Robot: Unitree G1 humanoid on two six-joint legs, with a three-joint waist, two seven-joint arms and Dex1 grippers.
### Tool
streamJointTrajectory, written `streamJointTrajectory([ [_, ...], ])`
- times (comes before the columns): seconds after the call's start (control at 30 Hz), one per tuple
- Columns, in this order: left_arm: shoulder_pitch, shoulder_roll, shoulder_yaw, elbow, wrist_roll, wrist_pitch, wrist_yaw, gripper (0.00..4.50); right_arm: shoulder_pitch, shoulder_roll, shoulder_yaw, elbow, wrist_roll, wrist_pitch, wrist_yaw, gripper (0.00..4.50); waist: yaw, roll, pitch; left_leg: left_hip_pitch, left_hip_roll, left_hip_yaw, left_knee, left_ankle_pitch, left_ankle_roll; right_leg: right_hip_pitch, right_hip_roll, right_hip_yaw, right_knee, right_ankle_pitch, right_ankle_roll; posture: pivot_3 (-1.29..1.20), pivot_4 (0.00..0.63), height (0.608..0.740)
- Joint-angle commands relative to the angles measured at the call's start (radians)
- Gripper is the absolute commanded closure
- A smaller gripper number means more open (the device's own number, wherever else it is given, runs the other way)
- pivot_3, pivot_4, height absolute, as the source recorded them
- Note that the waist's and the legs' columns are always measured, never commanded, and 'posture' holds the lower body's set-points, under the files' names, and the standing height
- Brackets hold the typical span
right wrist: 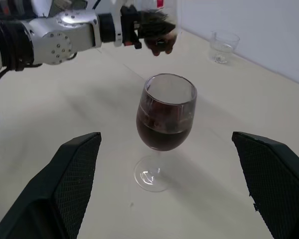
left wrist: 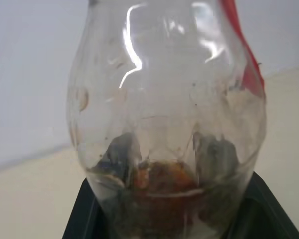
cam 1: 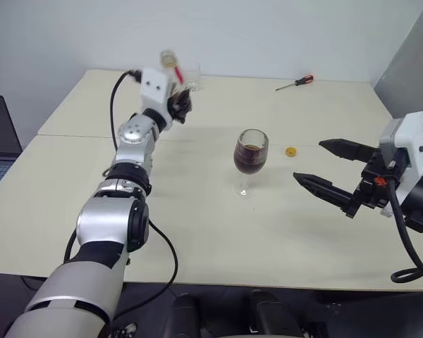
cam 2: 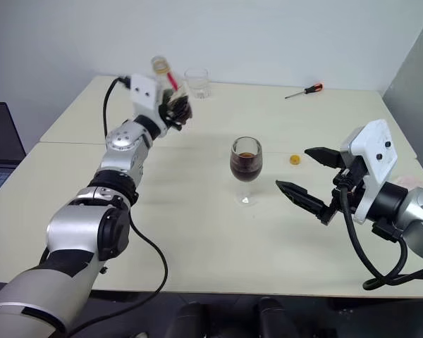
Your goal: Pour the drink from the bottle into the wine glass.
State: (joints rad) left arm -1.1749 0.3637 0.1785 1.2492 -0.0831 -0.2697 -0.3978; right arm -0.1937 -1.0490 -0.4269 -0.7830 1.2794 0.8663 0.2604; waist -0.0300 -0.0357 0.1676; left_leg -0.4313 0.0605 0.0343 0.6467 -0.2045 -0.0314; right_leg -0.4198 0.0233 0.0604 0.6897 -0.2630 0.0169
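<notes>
Pale tabletop [cam 1: 197, 232] bare below left arm. Left gripper [cam 1: 179, 102] clenched on small clear bulbous plastic bottle with red neck strip [cam 1: 171, 69], upright, nearly drained, well left of and beyond clear stemmed wine glass [cam 1: 250, 158] holding dark brown drink [cam 1: 249, 160]. Right gripper [cam 1: 324, 169] spread wide, empty, nearer glass. Grip contact hidden behind bottle; small yellow cap [cam 1: 290, 151] lies beside glass.

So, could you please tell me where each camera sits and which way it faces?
Head, both eyes: forward and down over the table; both arms show, left hand holding the bottle, right hand open.
Left wrist: along its fingers, at the nearly empty bottle.
Right wrist: between its fingers, at the filled wine glass, tumbler beyond.
Shared: the wine glass in head and right wrist views.
</notes>
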Motion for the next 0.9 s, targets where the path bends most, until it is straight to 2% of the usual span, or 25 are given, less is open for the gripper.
streamJointTrajectory([
  [0.03,0.02,0.016,0.076,-0.065,-0.073,0.066,0.058,2.81,-0.005,0.007,-0.006,0.008,-0.01,-0.028,0.024,0.0,0.001,0.0,0.0,0.0,0.0,0.0,0.0,0.0,0.0,0.0,0.0,0.0,0.0,0.0,0.0,0.0,0.15,0.74],
  [0.37,0.182,-0.02,0.08,-0.136,-0.067,0.126,0.12,2.81,-0.064,0.017,0.076,0.032,-0.038,-0.031,0.063,0.0,0.002,-0.001,0.0,0.0,0.0,0.0,0.0,0.0,0.0,0.0,-0.001,-0.001,0.0,0.0,0.0,0.0,0.15,0.74],
  [0.7,0.229,-0.027,0.046,-0.167,-0.034,0.129,0.153,2.81,-0.097,0.022,0.097,0.046,-0.056,-0.021,0.084,0.0,0.003,-0.001,-0.001,0.0,0.0,0.0,0.0,0.0,0.0,0.0,0.0,0.0,0.0,0.0,0.0,0.0,0.15,0.74],
  [0.8,0.227,-0.022,0.023,-0.17,-0.01,0.121,0.148,1.99,-0.096,0.022,0.096,0.047,-0.058,-0.019,0.084,0.0,0.003,-0.001,-0.001,0.0,0.0,0.0,0.0,0.0,0.0,0.0,-0.001,-0.001,0.0,0.0,0.0,0.0,0.15,0.74],
  [0.9,0.225,-0.02,0.013,-0.174,0.001,0.118,0.148,0.95,-0.096,0.022,0.095,0.047,-0.061,-0.019,0.084,0.0,0.003,-0.001,-0.001,0.0,0.0,0.0,0.0,0.0,0.0,0.0,-0.001,-0.001,0.0,0.0,0.0,0.0,0.15,0.74],
])
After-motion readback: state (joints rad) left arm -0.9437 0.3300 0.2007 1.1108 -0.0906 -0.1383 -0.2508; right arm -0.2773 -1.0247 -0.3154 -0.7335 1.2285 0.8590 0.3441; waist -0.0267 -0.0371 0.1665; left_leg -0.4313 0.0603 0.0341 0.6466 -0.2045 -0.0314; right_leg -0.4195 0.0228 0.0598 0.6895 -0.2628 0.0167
